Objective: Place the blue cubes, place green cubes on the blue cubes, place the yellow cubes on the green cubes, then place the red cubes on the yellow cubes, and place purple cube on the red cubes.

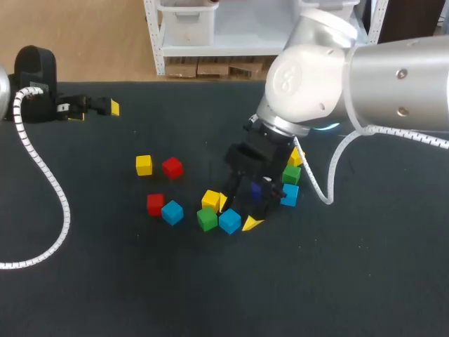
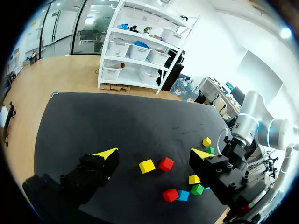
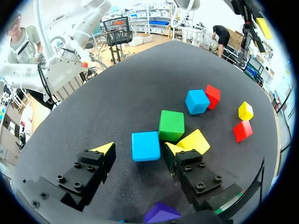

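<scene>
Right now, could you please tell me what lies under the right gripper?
A blue cube lies between the open fingers of the right gripper. Nearer the gripper's body a purple cube peeks out, mostly covered, so its support cannot be seen.

We can read no text, label, number or sign in any of the views
</scene>
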Robot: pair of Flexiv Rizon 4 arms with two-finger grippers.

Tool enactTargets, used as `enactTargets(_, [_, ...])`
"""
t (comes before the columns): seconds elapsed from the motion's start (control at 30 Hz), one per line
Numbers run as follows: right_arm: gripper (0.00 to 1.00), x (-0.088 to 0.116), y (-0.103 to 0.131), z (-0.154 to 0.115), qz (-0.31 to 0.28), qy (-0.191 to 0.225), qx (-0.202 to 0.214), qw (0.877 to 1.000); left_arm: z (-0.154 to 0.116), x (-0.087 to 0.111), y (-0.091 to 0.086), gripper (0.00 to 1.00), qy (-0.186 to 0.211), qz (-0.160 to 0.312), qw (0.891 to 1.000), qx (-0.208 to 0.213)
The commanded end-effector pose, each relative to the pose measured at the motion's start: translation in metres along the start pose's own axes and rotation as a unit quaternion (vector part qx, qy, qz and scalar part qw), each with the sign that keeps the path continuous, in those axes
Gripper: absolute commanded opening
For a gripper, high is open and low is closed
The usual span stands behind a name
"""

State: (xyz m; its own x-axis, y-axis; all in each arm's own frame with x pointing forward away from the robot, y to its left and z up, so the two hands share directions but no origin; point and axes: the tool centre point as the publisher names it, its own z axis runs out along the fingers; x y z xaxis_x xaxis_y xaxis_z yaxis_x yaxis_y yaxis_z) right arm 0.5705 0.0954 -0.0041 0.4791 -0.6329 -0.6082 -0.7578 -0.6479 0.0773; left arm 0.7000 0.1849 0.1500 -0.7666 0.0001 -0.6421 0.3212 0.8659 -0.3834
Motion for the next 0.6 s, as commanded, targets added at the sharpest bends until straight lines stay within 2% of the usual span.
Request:
enactTargets(0.03, [0.73, -0.0012, -0.0014, 0.0003, 0.003, 0.001, -0.001, 1.000, 0.0000, 0.0000, 0.0000, 1.00, 0.000, 0.000, 1.000, 0.000])
enactTargets(0.1, [0.72, -0.0013, -0.0014, 0.0001, 0.006, 0.002, -0.001, 1.000, 0.0000, 0.0000, 0.0000, 1.00, 0.000, 0.000, 1.000, 0.000])
enactTargets(0.13, [0.63, -0.0013, -0.0015, 0.0001, 0.007, 0.003, -0.001, 1.000, 0.0000, 0.0000, 0.0000, 1.00, 0.000, 0.000, 1.000, 0.000])
enactTargets(0.17, [0.50, -0.0013, -0.0016, 0.0002, 0.010, 0.005, -0.001, 1.000, 0.0000, 0.0000, 0.0000, 1.00, 0.000, 0.000, 1.000, 0.000])
enactTargets(0.23, [0.46, -0.0014, -0.0022, 0.0010, 0.014, 0.016, -0.002, 1.000, 0.0000, 0.0000, 0.0000, 1.00, 0.000, 0.000, 1.000, 0.000])
enactTargets(0.3, [0.36, -0.0017, -0.0022, 0.0011, 0.015, 0.017, -0.001, 1.000, 0.0000, 0.0000, 0.0000, 1.00, 0.000, 0.000, 1.000, 0.000])
enactTargets(0.43, [0.00, -0.0009, -0.0025, 0.0009, 0.021, 0.013, 0.000, 1.000, 0.0000, 0.0000, 0.0000, 1.00, 0.000, 0.000, 1.000, 0.000])
enactTargets(0.6, [0.00, -0.0008, 0.0000, -0.0036, 0.035, 0.007, 0.002, 0.999, 0.0000, 0.0000, 0.0000, 1.00, 0.000, 0.000, 1.000, 0.000])
